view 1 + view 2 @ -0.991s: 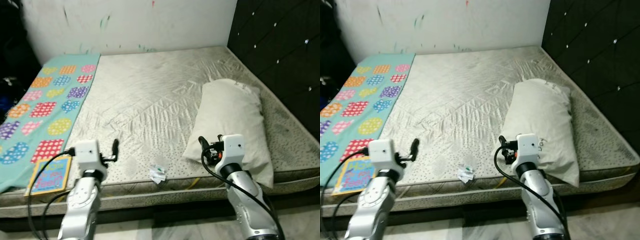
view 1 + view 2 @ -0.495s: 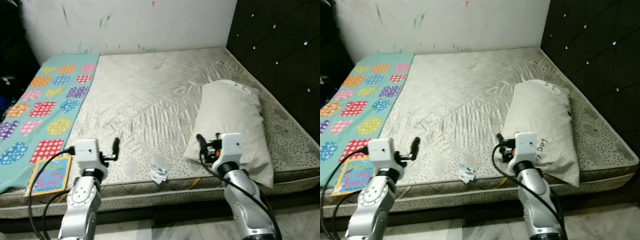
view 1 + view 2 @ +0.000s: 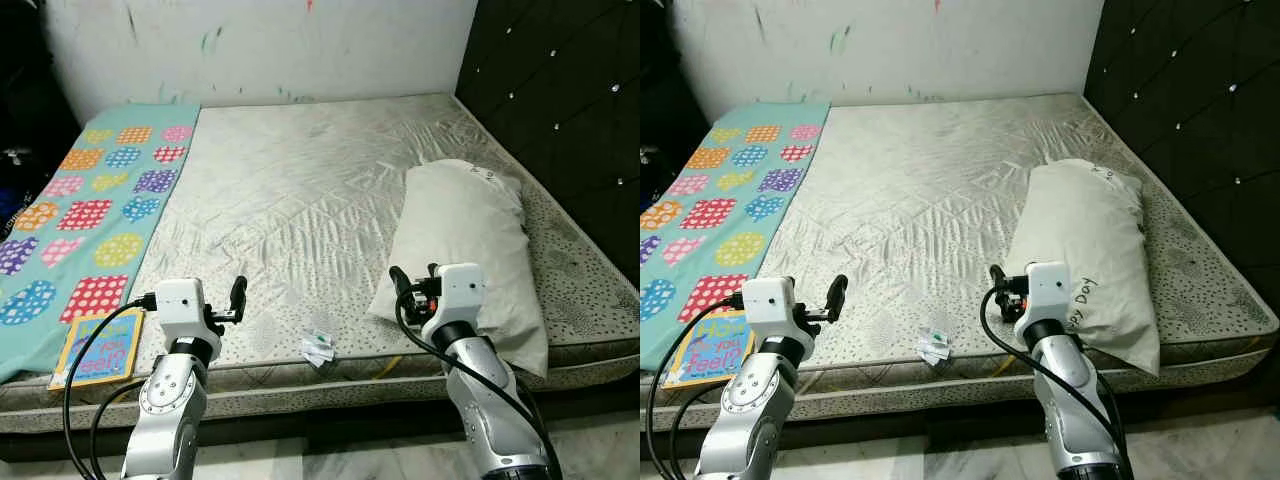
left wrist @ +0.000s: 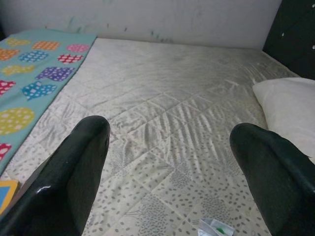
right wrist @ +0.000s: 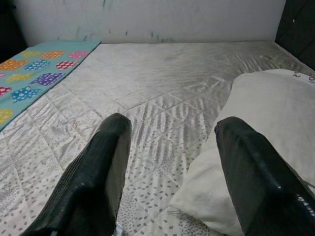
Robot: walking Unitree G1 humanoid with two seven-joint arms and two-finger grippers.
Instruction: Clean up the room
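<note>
1. Small white crumpled wrapper [image 3: 317,348] lies on the beige quilted mattress [image 3: 300,200] near its front edge, 6 o'clock, between both arms.
2. Left end effector [image 3: 238,296] spread wide, empty, hovering at 7 o'clock.
3. Right end effector [image 3: 398,284] spread wide, empty, beside the cream pillow [image 3: 470,250].
4. Colourful children's book [image 3: 100,347] on the teal polka-dot blanket [image 3: 90,200], 8 o'clock.

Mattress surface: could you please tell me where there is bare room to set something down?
The broad middle of the mattress, between the patterned blanket and the pillow, lies bare. The near edge is busier: a book, a small wrapper.
</note>
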